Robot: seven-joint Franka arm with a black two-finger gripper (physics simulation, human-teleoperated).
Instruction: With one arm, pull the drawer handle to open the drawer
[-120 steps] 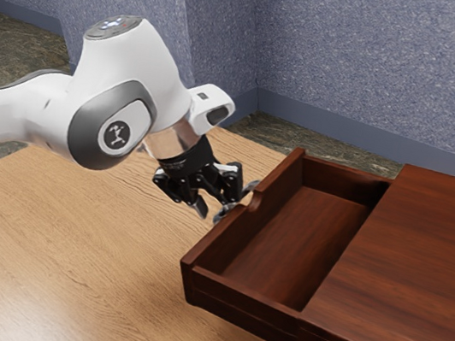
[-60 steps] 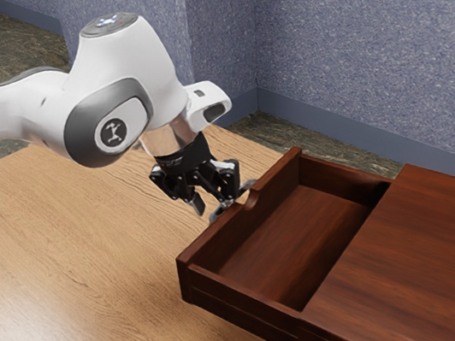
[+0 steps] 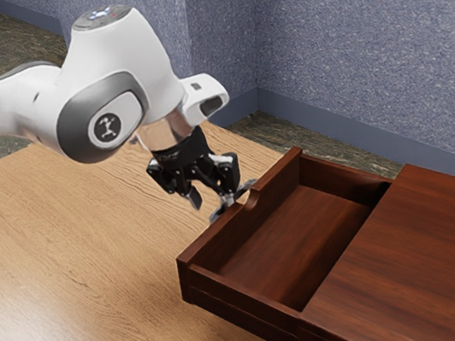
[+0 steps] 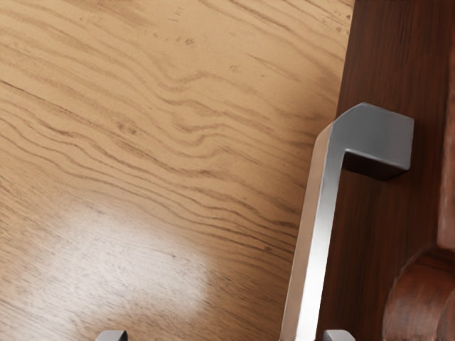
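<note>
Exterior view showed you the drawer (image 3: 283, 231) standing well out from the front of the cabinet (image 3: 405, 277), your claw (image 3: 215, 205) spread around its handle (image 4: 316, 234) without pinching it, so any pull off the drawer's line could probably have let the handle slip out or jammed the drawer.

Live from beside the arm (image 3: 98, 115), the drawer (image 3: 287, 232) is looked down on at middling range. From the wrist camera the handle (image 4: 320, 234) is caught close-up, seemingly from above. Drawer and handle are shared.
</note>
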